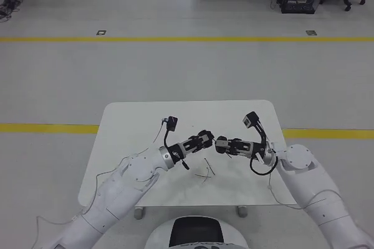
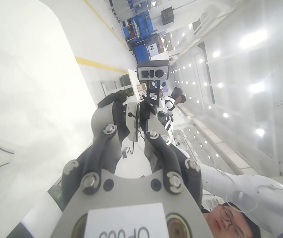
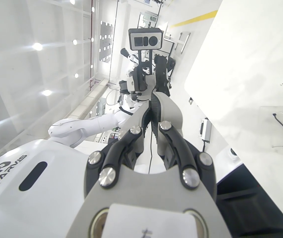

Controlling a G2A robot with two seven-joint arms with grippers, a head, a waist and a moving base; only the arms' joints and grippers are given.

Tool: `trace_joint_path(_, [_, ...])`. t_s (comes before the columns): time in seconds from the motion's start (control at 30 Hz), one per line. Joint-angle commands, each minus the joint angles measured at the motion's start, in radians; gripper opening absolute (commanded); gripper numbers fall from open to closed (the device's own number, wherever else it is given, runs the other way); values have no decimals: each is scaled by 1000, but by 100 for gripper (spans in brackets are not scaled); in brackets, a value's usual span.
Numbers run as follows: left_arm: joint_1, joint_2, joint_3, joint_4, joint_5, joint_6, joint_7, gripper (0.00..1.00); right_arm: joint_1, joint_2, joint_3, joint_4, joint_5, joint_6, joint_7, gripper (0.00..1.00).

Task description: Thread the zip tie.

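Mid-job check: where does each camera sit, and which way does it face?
Top: above the arms, looking down at the table; both arms show, left gripper facing right gripper.
Left wrist: behind the left gripper, looking at the right arm's camera.
Right wrist: behind the right gripper, looking at the left arm's camera.
Shared: wrist views face each other.

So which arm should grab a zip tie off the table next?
Probably the left arm. The left pincer is open and the right pincer is shut. The zip ties lie on the table close to both, slightly on the left's side.
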Motion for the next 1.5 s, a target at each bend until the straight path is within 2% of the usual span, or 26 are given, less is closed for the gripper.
trace_joint_path(0.0, [-1,0,1,1,-1,2,-5,9,2,-1,-1,2,-1,0,0,0])
trace_joint_path(0.13, [-2,-1,1,2,-2,7,-10,9,5,-4,0,1,0,0,4,0])
trace_joint_path(0.27, [-3,-2,1,3,-3,7,-15,16,5,-6,4,1,-4,0,9,0])
trace_joint_path(0.4, [-5,-3,1,4,-5,6,-20,17,4,-7,6,5,-9,0,10,0])
trace_joint_path(0.63, [-6,-4,3,3,-5,6,-31,11,4,-10,6,11,-8,0,14,0])
trace_joint_path(0.83, [-6,-4,2,4,-7,4,-38,10,5,-11,6,14,-8,0,17,0])
trace_joint_path(0.9, [-6,-4,2,5,-7,3,-39,7,5,-11,6,15,-8,0,16,0])
trace_joint_path(0.93, [-5,-4,1,5,-8,3,-39,2,5,-12,6,15,-9,0,16,0])
trace_joint_path(1.07, [-4,-4,-1,6,-9,1,-39,4,5,-12,6,15,-9,0,16,0])
trace_joint_path(1.17, [-5,-5,-1,6,-10,0,-42,0,5,-12,6,17,-10,0,17,0])
trace_joint_path(1.3, [-5,-5,-2,8,-10,1,-43,0,7,-13,4,20,-11,0,24,1])
trace_joint_path(1.33, [-6,-5,-2,8,-10,1,-44,0,7,-13,4,20,-9,0,27,47])
trace_joint_path(1.37, [-6,-5,-2,8,-9,1,-45,0,8,-13,3,21,-9,0,28,100])
trace_joint_path(1.47, [-8,-5,-3,10,-10,1,-52,0,8,-12,4,20,-7,0,38,100])
